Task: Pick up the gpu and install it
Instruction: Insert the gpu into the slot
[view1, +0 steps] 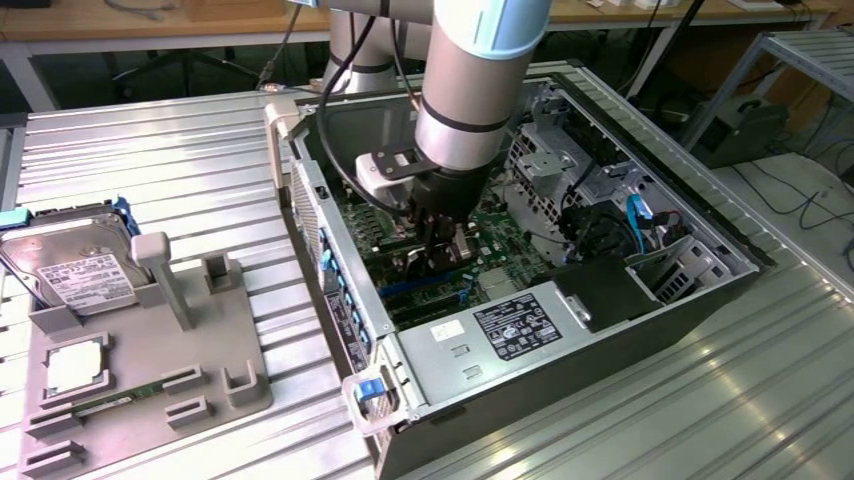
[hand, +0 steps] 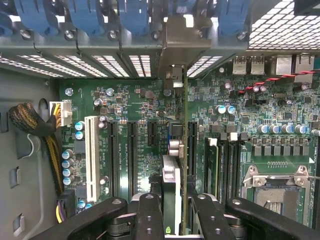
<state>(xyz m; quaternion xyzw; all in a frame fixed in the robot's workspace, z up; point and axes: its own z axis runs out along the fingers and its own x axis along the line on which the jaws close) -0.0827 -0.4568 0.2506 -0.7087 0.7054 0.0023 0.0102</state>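
GPU sits clamped between the two black fingers of the gripper, whose jaws are closed on the card's flat sides. In the wrist view it appears edge-on: a thin green-edged board running straight away from the jaws, with a silver metal part on one face. Its narrow metal bracket is at the far end from the jaws.

Just beyond the jaws the card stands upright over the green motherboard, in line with the long black expansion slots that lie to either side of it. Farther from the jaws, the bracket end meets the rear wall of the computer case, below a row of blue clips.

The exterior view shows the gripper reaching deep inside the open case. Judging by this, the pick-up is done and the card is at its slot. Whether its connector is fully seated cannot be told, and the jaws have not released.
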